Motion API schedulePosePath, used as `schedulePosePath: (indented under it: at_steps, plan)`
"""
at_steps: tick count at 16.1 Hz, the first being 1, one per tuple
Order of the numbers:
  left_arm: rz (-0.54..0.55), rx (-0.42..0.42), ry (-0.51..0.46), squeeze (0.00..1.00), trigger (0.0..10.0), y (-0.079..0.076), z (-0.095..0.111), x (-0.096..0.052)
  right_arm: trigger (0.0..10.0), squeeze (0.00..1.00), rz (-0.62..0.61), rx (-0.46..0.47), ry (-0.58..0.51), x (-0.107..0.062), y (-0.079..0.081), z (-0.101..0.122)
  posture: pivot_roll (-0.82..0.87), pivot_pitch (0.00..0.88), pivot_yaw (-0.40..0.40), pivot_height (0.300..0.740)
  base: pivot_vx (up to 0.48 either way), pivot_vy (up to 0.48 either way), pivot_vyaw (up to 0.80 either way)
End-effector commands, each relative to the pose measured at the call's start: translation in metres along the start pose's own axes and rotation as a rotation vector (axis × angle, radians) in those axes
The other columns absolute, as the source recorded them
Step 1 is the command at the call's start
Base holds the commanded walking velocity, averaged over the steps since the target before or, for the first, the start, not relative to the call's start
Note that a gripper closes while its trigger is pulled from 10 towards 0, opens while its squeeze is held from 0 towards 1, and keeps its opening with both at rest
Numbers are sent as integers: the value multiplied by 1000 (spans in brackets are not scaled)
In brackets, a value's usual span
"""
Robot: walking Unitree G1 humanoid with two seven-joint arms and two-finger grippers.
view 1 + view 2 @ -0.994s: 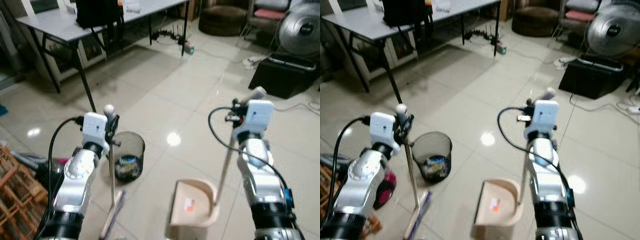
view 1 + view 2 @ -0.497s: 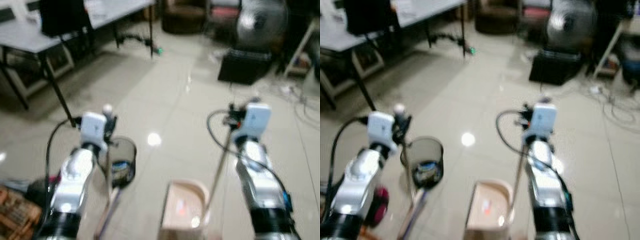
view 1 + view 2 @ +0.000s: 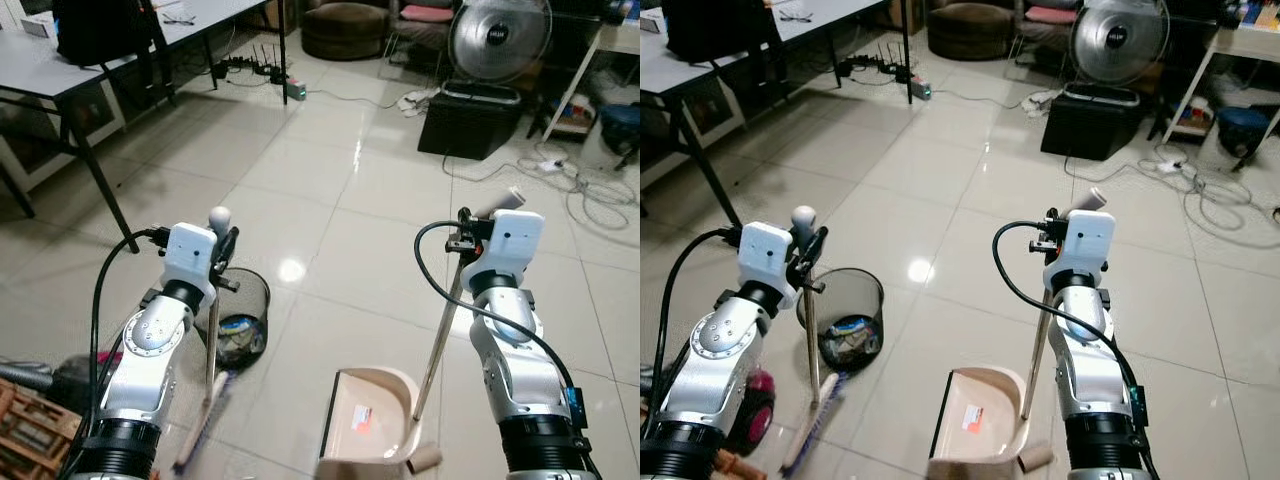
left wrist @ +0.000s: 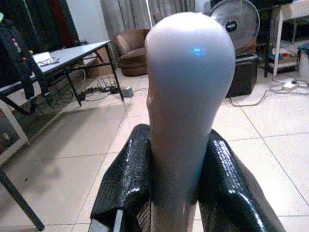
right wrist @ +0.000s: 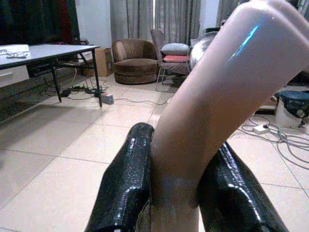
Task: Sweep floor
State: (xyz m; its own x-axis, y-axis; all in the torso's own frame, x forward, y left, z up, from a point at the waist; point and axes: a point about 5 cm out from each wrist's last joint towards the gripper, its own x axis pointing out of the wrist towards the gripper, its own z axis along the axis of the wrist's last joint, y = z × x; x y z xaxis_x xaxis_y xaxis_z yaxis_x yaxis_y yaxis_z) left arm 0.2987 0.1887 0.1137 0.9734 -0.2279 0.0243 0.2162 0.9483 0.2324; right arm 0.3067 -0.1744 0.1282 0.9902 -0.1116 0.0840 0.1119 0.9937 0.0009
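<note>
Upright on the left, the broom (image 3: 211,345) stands with its brush on the tiled floor (image 3: 330,190), the left claw (image 3: 226,246) clamped around its handle just below the rounded white tip. Just beside it, farther off, sits a mesh bin (image 3: 242,315) holding trash. On the right, the right claw (image 3: 466,226) grips the dustpan's handle (image 3: 437,330); the dustpan (image 3: 367,418) rests on the floor near the robot.

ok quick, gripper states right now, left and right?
Left gripper: closed on the broom handle.
Right gripper: closed on the dustpan handle.
</note>
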Motion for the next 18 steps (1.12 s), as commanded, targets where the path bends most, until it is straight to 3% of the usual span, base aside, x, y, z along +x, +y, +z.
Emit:
schedulePosePath:
  at_steps: [1,9,11,14,18]
  plan:
    - [-17,15,-41,0,10000,-5,10,6,10000,0,-27,-13,-44,3,-9,11,-22,0,11,740,0,-480,0]
    - [-27,3,-54,0,10000,-11,14,15,10000,0,-10,-19,-39,4,-10,12,-30,0,19,740,0,-480,0]
    - [-6,-30,-20,0,10000,-9,10,17,10000,0,-9,-20,-35,5,-9,12,-28,0,20,740,0,0,0]
    - [-9,-41,-17,0,10000,-9,10,18,10000,0,-8,-19,-32,5,-9,11,-30,0,21,740,0,472,0]
    - [16,-56,-29,0,10000,-7,12,20,10000,0,-6,-30,-21,4,-10,10,-33,0,22,740,0,0,0]
